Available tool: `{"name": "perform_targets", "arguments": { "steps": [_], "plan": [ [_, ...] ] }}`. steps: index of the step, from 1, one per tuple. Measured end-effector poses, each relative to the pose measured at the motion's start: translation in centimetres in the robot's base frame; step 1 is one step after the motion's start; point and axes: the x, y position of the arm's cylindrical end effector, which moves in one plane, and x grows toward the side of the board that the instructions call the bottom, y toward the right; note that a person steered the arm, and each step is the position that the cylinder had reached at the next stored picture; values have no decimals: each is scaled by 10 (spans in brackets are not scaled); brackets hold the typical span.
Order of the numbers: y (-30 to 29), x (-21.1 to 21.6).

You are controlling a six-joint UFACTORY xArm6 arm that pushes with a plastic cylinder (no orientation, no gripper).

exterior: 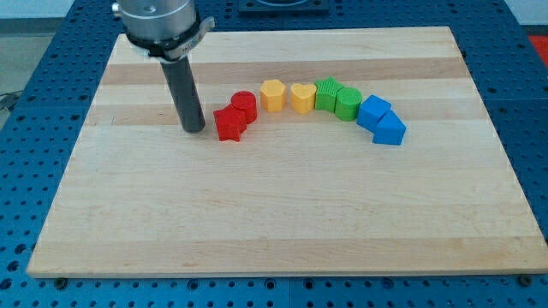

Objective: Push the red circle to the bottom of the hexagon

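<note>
The red circle (pixel 244 104) sits on the wooden board, touching a red star-shaped block (pixel 229 124) at its lower left. The yellow hexagon (pixel 272 94) stands just to the right of the red circle, slightly higher in the view. My tip (pixel 193 129) rests on the board to the left of the red star, a short gap away, and left and slightly below the red circle. The rod rises up to the arm at the view's top left.
A yellow heart (pixel 301 97), a green star-like block (pixel 326 92), a green cylinder (pixel 348 103), a blue cube (pixel 373 112) and a blue triangular block (pixel 390 130) continue the arc to the right. The wooden board (pixel 274 214) lies on a blue perforated table.
</note>
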Motion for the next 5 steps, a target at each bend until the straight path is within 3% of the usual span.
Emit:
{"name": "perform_targets", "arguments": {
  "steps": [1,5],
  "plan": [
    [4,-18],
    [67,-27]
  ]
}}
